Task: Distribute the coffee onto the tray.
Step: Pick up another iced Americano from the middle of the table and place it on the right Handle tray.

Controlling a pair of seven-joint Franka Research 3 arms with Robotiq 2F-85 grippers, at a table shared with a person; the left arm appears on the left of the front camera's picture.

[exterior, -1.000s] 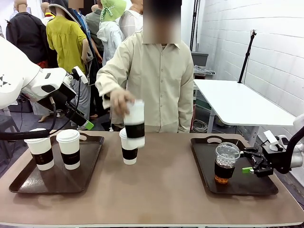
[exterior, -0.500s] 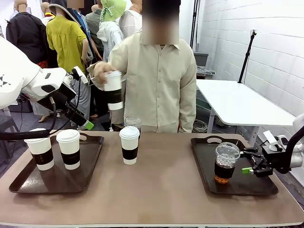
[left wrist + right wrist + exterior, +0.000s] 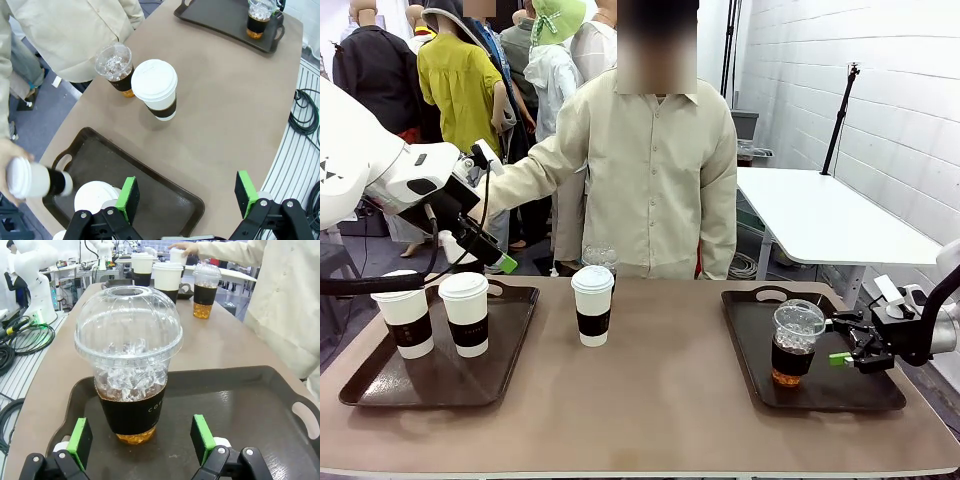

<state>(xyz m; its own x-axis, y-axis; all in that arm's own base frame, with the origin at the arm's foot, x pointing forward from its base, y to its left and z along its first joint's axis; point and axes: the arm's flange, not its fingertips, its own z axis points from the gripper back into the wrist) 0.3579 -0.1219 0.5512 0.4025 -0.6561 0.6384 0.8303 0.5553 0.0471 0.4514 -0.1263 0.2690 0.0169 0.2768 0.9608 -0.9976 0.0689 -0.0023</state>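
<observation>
Two sleeved white coffee cups stand on the left brown tray. A third white cup stands mid-table, with a clear dome-lidded cup behind it. My left gripper hangs open above the left tray. In its wrist view the gripper is empty and the person's hand holds a white cup at the tray's far end. On the right tray stands a clear iced coffee. My right gripper is open, its pads short of that cup.
The person stands at the far side of the table, one arm stretched toward the left tray. A white side table stands at the back right. Cables lie on the floor beside the table. Bare tabletop lies between the trays.
The person lifted a white cup from the middle of the table and carried it left, behind my left gripper. Both arms stayed still.
</observation>
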